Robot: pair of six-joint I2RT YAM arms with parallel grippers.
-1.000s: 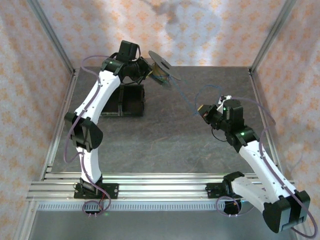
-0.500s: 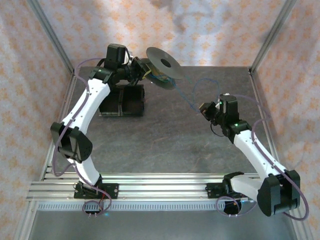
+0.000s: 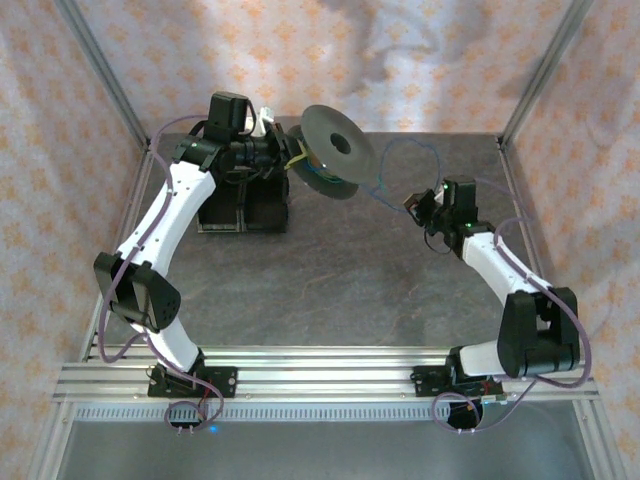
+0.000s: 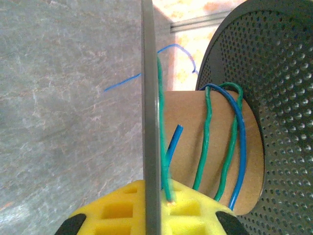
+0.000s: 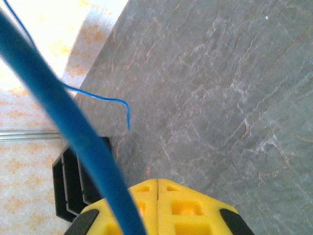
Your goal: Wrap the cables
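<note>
A dark grey spool [image 3: 335, 150] hangs tilted above the table's back edge, with my left gripper [image 3: 290, 152] shut on one flange. In the left wrist view the flange edge [image 4: 148, 98] sits between the yellow fingertips of the left gripper [image 4: 149, 208]. Green cable [image 4: 208, 142] and blue cable [image 4: 240, 142] make a few turns round the cardboard core [image 4: 188, 122]. The blue cable [image 3: 400, 146] arcs from the spool to my right gripper [image 3: 418, 205]. In the right wrist view the right gripper [image 5: 157, 196] is shut and the blue cable [image 5: 73, 127] runs up past its left finger.
A black slotted rack [image 3: 245, 205] stands on the grey table under the left arm, and also appears as the black rack [image 5: 73, 186]. Metal frame posts and patterned curtains close the sides and back. An aluminium rail [image 3: 320, 372] runs along the near edge.
The left arm has turned the spool. The right gripper has moved back toward the spool, and the blue cable still has a slack arc.
</note>
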